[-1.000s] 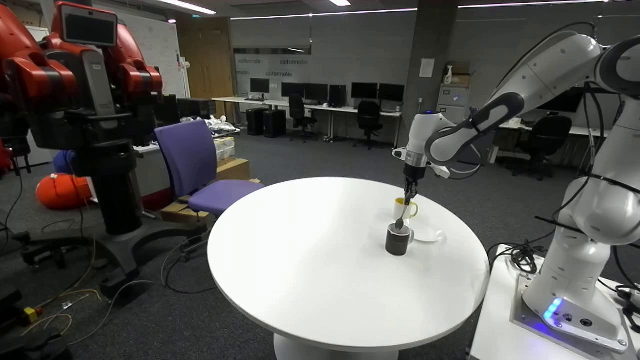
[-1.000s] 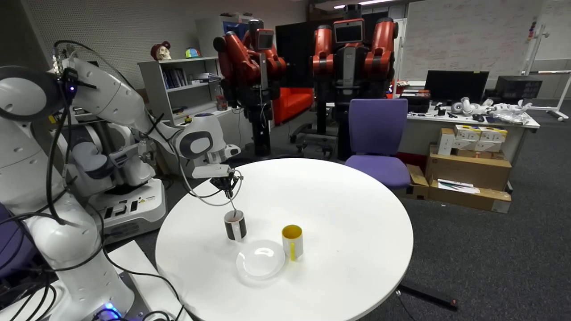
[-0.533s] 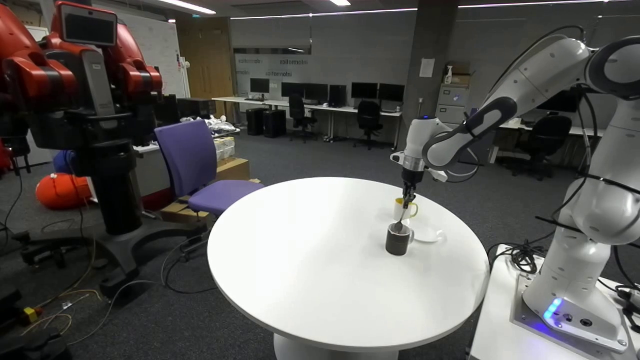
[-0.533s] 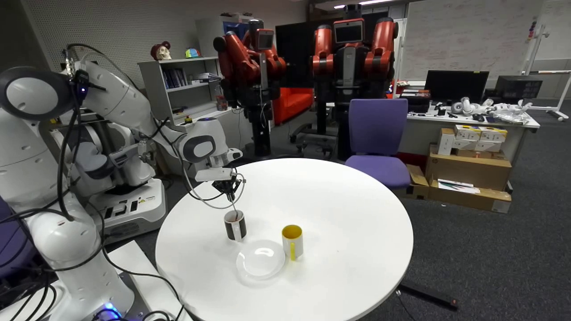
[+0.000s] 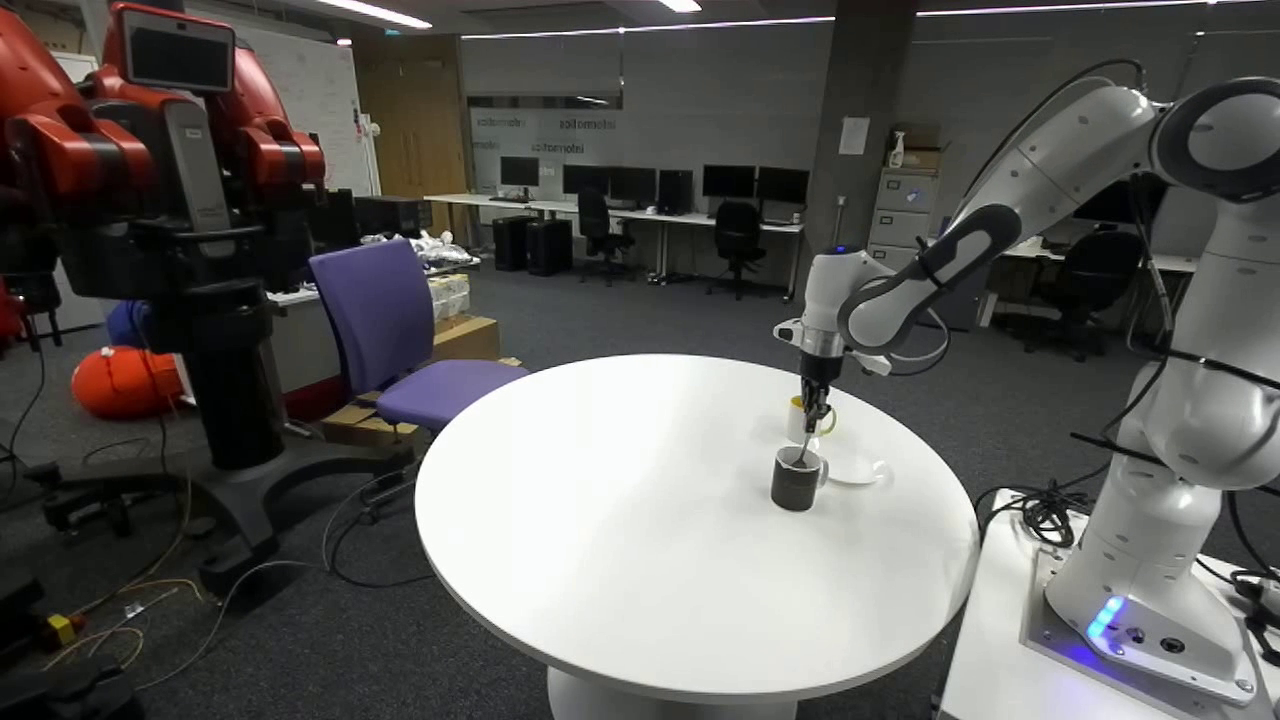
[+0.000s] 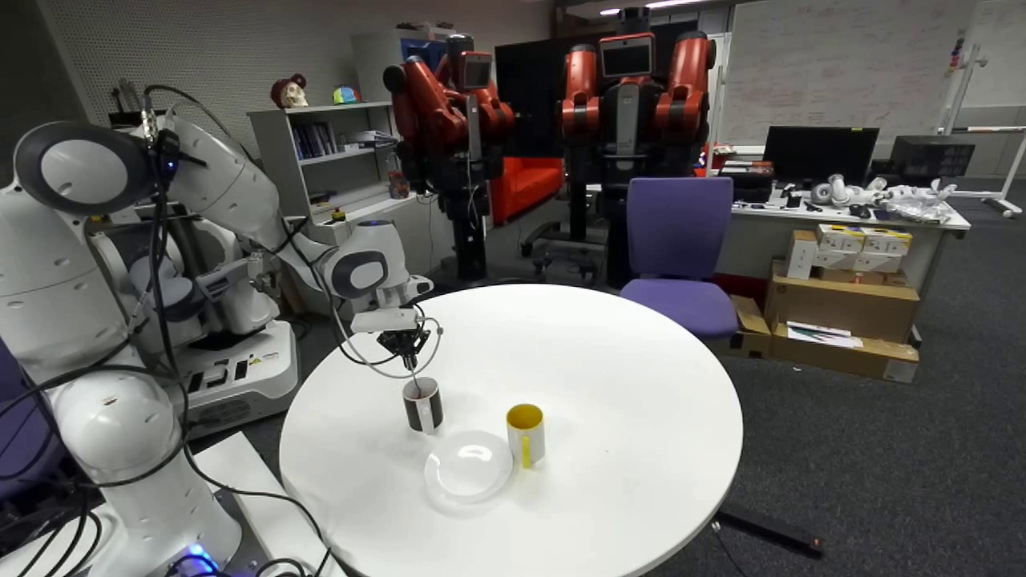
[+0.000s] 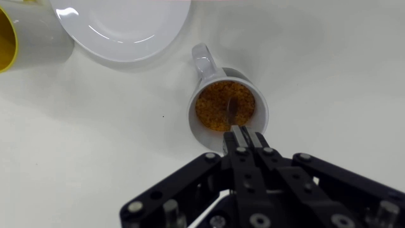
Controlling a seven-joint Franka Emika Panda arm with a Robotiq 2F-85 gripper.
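The pincer (image 7: 244,128) points down over the tabletop (image 6: 625,385), its two fingers drawn together until only a sliver of space is left, and in that sliver they pinch the thin handle of a spoon (image 7: 232,110). The spoon runs straight on downward from the fingertips, its long axis near upright with a slight slant, and its lower end sits inside a black-and-white mug (image 6: 434,407). That mug stands upright just below the pincer, so pincer, spoon and mug fall roughly on one line, with the fingertips just above the rim in both exterior views. Speckled orange-brown contents (image 7: 212,99) cover the floor of the mug; whether the spoon's bowl touches them is hard to tell, since that part of the wrist view is blurred. The mug's white handle (image 7: 204,61) juts out on the side away from the pincer. Beyond it, ahead of the fingertips and off to the left in the wrist view, a white plate (image 7: 123,31) lies flat, and just beside that, farther left from the pincer, stands a white mug with a yellow interior (image 7: 41,39). Only the one white arm (image 6: 220,176) reaches over the tabletop; across from the pincer, well apart, a purple chair (image 6: 680,228) stands past the far edge.
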